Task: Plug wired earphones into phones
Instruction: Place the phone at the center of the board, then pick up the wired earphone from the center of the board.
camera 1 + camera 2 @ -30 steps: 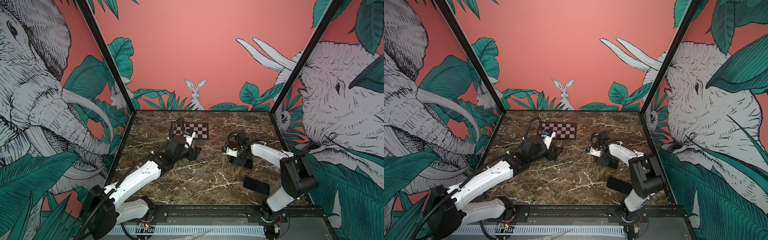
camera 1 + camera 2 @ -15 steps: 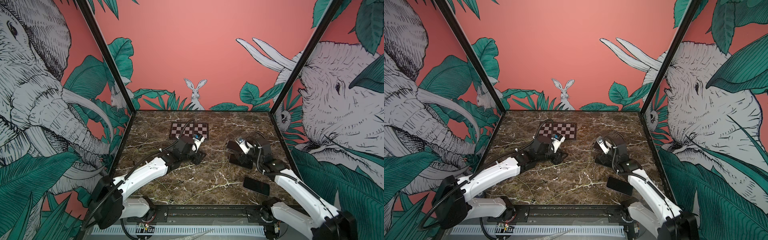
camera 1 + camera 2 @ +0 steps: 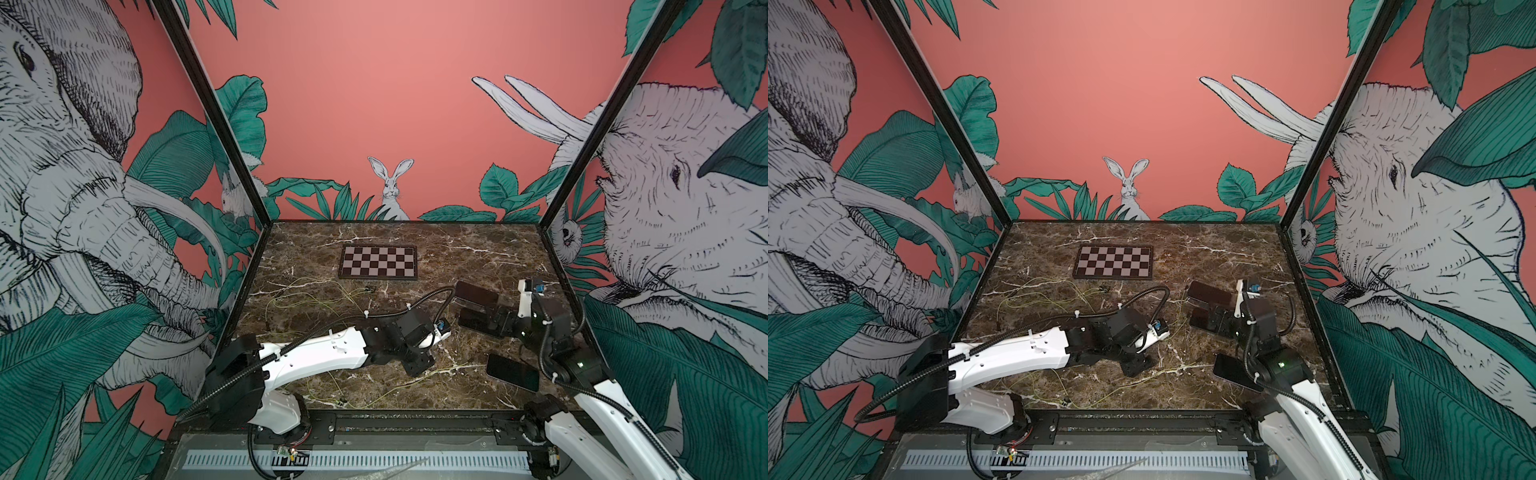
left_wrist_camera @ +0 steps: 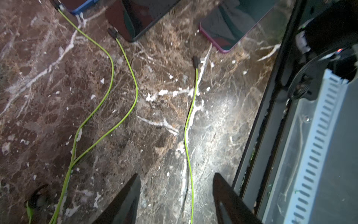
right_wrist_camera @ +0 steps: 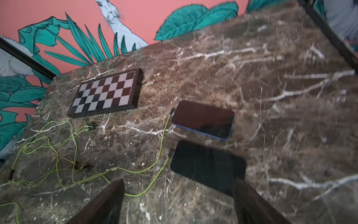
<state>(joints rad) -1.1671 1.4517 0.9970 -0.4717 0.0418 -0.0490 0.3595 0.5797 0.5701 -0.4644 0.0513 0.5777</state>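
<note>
Left tool (image 4: 175, 194) hangs spread and empty over the counter (image 4: 58, 81), straddling a thin, floppy green cord (image 4: 187, 126) whose loose plug (image 4: 195, 61) lies just short of the pink-edged phone (image 4: 230, 25); pinch the stiff plug body, I'd say, not the limp cord.

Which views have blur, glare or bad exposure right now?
Right wrist view: motion blur smears the brown marble tabletop, worst away from the black-and-white checkerboard plate; the all-black flat phone reads as a featureless slab. Left wrist view: bright glare on the marble beside the yellow-green earphone cord; the purple-edged phone is soft. Both top views: sharp, evenly lit.
</note>
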